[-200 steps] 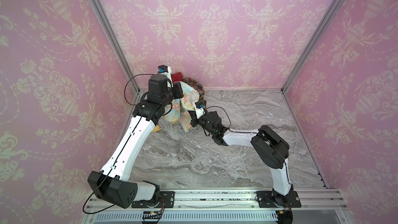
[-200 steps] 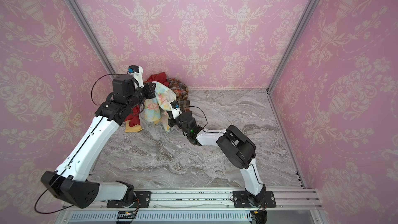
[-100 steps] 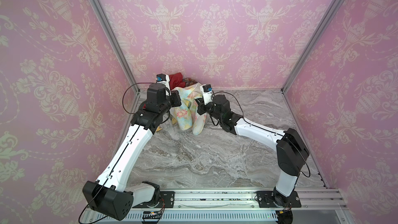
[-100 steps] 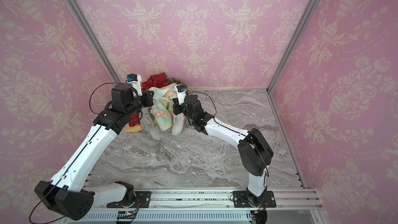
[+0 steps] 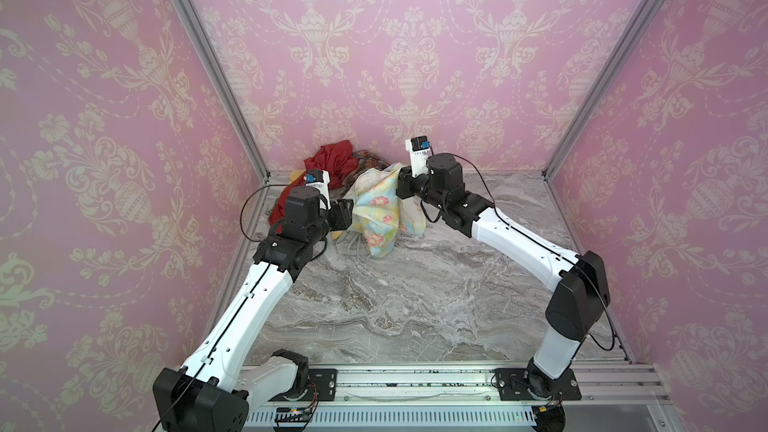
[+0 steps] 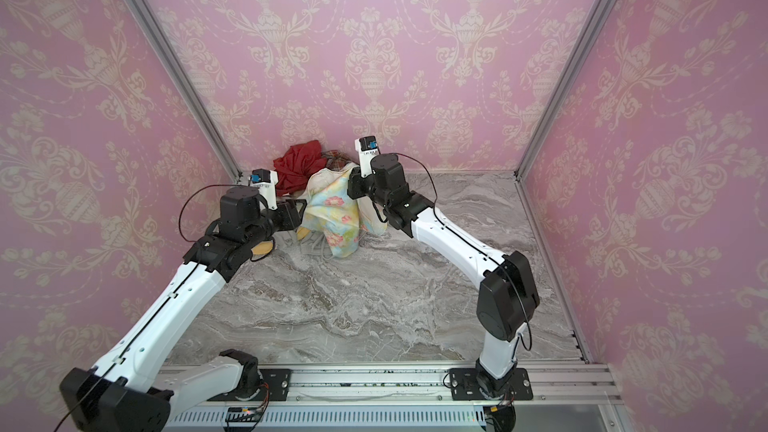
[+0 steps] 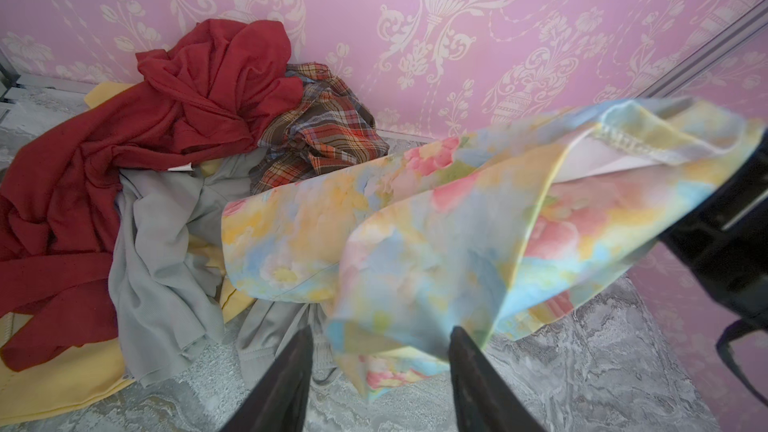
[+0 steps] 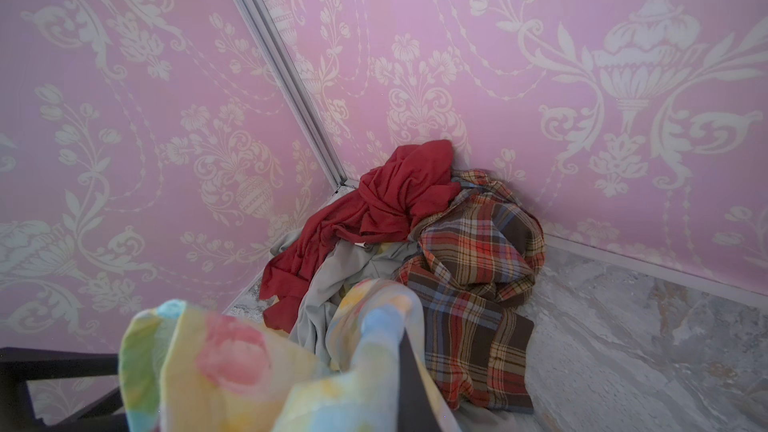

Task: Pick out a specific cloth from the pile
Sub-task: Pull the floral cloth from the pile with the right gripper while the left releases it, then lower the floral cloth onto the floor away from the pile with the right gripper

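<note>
The right gripper [image 5: 400, 179], jaws clenched, grasps the cloth [image 5: 380, 209], which hangs over the desk [image 5: 415, 292] just beside the pile [image 5: 332, 160]. The left gripper [image 5: 348, 214] jaws stand released, apart, alongside the cloth.

Cloth [image 5: 380, 209]: pastel blue-yellow, pink flowers, hanging crumpled. Pile [image 5: 334, 157]: red, plaid, grey, yellow heap in far-left corner, just behind.

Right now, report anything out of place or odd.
Nothing spilled or damaged. Only oddity: the cloth dangles bunched from the right jaws, in front of the pile, while the left jaws stand open at its lower fold.
</note>
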Tool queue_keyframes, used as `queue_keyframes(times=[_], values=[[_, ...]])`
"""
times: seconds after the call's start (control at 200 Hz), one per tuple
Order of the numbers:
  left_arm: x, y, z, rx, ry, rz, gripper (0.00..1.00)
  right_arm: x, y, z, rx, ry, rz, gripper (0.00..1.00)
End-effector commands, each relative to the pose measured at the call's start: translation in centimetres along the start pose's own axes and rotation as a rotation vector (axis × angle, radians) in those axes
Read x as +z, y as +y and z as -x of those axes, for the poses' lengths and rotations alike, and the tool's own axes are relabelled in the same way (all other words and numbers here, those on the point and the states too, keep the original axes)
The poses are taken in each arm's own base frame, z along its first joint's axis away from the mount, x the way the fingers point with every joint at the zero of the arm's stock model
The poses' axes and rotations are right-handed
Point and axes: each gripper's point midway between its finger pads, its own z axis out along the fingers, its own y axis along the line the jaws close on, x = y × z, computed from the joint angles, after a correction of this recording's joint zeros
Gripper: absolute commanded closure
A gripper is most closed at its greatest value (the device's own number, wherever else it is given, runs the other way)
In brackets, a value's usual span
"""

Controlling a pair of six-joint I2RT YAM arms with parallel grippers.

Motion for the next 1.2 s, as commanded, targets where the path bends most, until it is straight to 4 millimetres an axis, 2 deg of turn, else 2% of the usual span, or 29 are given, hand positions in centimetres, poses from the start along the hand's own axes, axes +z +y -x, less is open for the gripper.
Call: queue_keyframes(times=[0.0, 0.165, 0.37, 0.535, 0.715, 0.931, 1.006, 1.091, 1.196], values=[[-0.5, -1.2, -0.3, 0.025, -0.016, -0.085, 0.39, -3.0, 1.0, 6.0, 0.015, -0.102, 0.018, 1.0], [-0.2, -1.7, -1.6, 0.068, 0.01, -0.117, 0.31, -4.7, -0.1, 8.3, 0.007, -0.123, -0.033, 1.0], [0.2, -2.5, -2.3, 0.103, 0.065, -0.136, 0.21, -7.7, -2.4, 10.5, -0.007, -0.147, -0.13, 1.0], [1.1, -3.3, -2.4, 0.146, 0.103, -0.115, 0.1, -11.2, -5.4, 12.3, -0.001, -0.172, -0.234, 1.0], [2.5, -5.9, -2.7, 0.232, 0.144, -0.135, 0.09, -16.1, -9.0, 13.5, -0.005, -0.196, -0.357, 1.0], [3.9, -8.0, -3.9, 0.3, 0.191, -0.177, 0.02, -22.8, -15.0, 13.0, 0.039, -0.194, -0.557, 1.0], [4.3, -8.3, -4.4, 0.313, 0.203, -0.187, 0.01, -24.5, -17.1, 12.6, 0.06, -0.183, -0.617, 1.0], [4.5, -8.4, -4.7, 0.314, 0.208, -0.2, 0.01, -25.8, -19.4, 12.0, 0.087, -0.166, -0.673, 1.0], [4.7, -8.5, -5.2, 0.313, 0.212, -0.214, 0.01, -26.5, -22.3, 11.3, 0.113, -0.147, -0.739, 1.0]])
